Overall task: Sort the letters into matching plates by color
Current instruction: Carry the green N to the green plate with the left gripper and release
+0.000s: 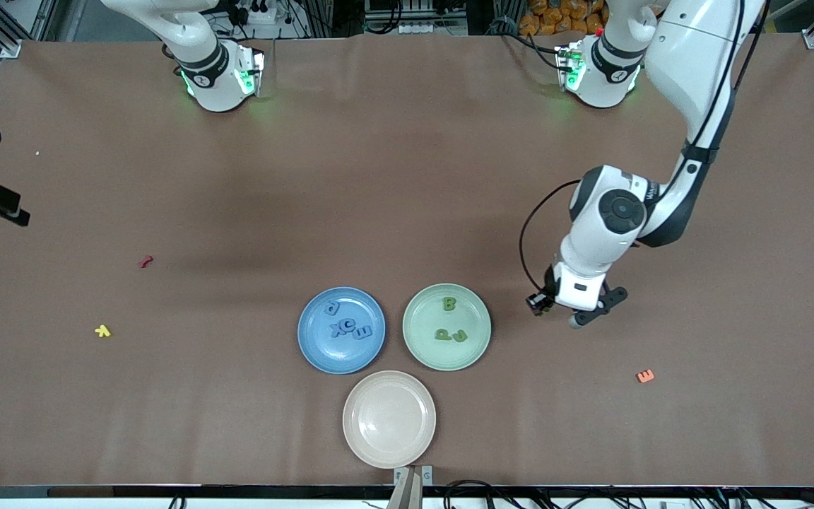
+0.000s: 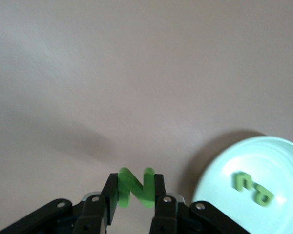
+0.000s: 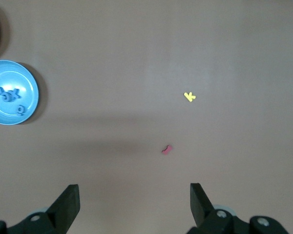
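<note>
My left gripper (image 1: 571, 311) is shut on a green letter N (image 2: 136, 186), over bare table beside the pale green plate (image 1: 425, 318) toward the left arm's end. In the front view the hand hides the N. The green plate, also in the left wrist view (image 2: 263, 156), holds three green letters (image 1: 449, 322). The blue plate (image 1: 322, 350) holds several blue letters (image 1: 347, 325). My right gripper (image 3: 135, 195) is open and empty, high over the right arm's end of the table. It shows in part at the left edge of the front view.
A beige plate (image 1: 388, 452) lies nearer the front camera than the two plates. An orange letter (image 1: 645, 376) lies toward the left arm's end. A yellow letter (image 1: 102, 330) and a red piece (image 1: 144, 261) lie toward the right arm's end.
</note>
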Tool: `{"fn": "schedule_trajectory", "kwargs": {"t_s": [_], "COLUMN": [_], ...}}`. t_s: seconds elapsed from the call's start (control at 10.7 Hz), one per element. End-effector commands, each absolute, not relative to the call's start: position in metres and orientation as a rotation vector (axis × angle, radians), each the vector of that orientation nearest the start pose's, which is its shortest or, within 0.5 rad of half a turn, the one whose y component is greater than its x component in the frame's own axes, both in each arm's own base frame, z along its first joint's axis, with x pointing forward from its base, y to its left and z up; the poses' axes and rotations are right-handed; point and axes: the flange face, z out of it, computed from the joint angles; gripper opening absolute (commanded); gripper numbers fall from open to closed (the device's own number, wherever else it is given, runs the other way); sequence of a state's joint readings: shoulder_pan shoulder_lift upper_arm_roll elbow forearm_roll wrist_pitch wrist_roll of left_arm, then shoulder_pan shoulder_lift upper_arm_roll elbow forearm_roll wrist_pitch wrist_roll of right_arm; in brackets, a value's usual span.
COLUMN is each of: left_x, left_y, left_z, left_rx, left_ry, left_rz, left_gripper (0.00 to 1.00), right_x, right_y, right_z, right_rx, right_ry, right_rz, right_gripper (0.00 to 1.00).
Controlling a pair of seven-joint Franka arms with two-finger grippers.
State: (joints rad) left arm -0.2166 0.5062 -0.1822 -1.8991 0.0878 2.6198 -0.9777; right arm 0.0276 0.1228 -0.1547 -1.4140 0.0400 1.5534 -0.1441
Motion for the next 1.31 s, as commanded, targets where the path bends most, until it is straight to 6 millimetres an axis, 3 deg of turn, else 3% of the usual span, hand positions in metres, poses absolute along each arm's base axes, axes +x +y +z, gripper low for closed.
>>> {"fn": "schedule_trajectory", "kwargs": {"t_s": [0.0, 0.19, 0.37, 0.56, 0.65, 0.75, 0.84, 1.21], "left_x": [0.594, 0.583, 0.577, 0.574, 0.57, 0.569, 0.569, 0.572], "left_y": [-0.296, -0.328, -0.347, -0.375, -0.385, -0.386, -0.386, -0.378], "left_z": [0.259, 0.266, 0.277, 0.291, 0.292, 0.29, 0.289, 0.287], "left_rx": [-3.184, -3.166, -3.13, -3.101, -3.079, -3.07, -3.066, -3.029], "left_ry": [-1.021, -1.144, -1.307, -1.475, -1.537, -1.551, -1.555, -1.585], "left_rz": [-0.209, -0.198, -0.191, -0.185, -0.17, -0.163, -0.158, -0.15], "left_gripper": [0.0, 0.0, 0.0, 0.0, 0.07, 0.65, 1.0, 1.0], "right_x": [0.563, 0.568, 0.57, 0.579, 0.583, 0.584, 0.584, 0.585], "right_y": [-0.043, -0.022, -0.022, -0.024, -0.023, -0.023, -0.022, -0.029], "right_z": [0.646, 0.652, 0.655, 0.643, 0.639, 0.639, 0.64, 0.64], "right_rx": [-3.126, -3.121, -3.12, -3.145, -3.148, -3.148, -3.148, -3.145], "right_ry": [0.163, 0.256, 0.257, 0.26, 0.258, 0.258, 0.256, 0.258], "right_rz": [-0.009, -0.033, -0.06, -0.082, -0.084, -0.089, -0.094, -0.094], "right_gripper": [1.0, 1.0, 1.0, 1.0, 1.0, 1.0, 1.0, 1.0]}}
